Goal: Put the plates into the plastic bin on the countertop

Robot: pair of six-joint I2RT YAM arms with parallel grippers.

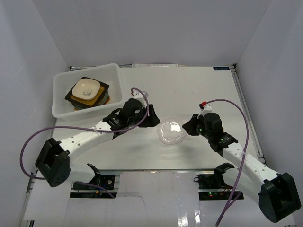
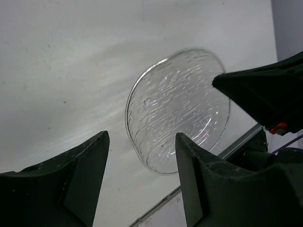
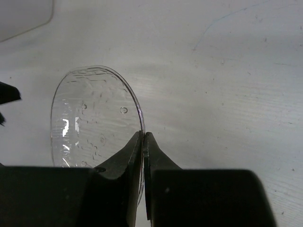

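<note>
A clear glass plate [image 1: 171,132] is held up above mid-table between both arms. My right gripper [image 1: 187,126] is shut on its right rim; in the right wrist view the rim of the plate [image 3: 90,118] runs between the pinched fingers [image 3: 143,138]. My left gripper [image 1: 154,121] stands open just left of the plate, not touching it; in the left wrist view the glass plate [image 2: 177,109] sits beyond the spread fingers [image 2: 142,156]. The plastic bin [image 1: 61,111] at the far left holds stacked plates, a cream squarish bowl [image 1: 86,90] on top of a black square one [image 1: 104,89].
The white countertop [image 1: 189,90] has metal rail edges; its right rail [image 1: 246,113] runs beside the right arm. Purple cables [image 1: 142,92] loop over both arms. The bin's corner [image 3: 23,16] shows at the upper left of the right wrist view.
</note>
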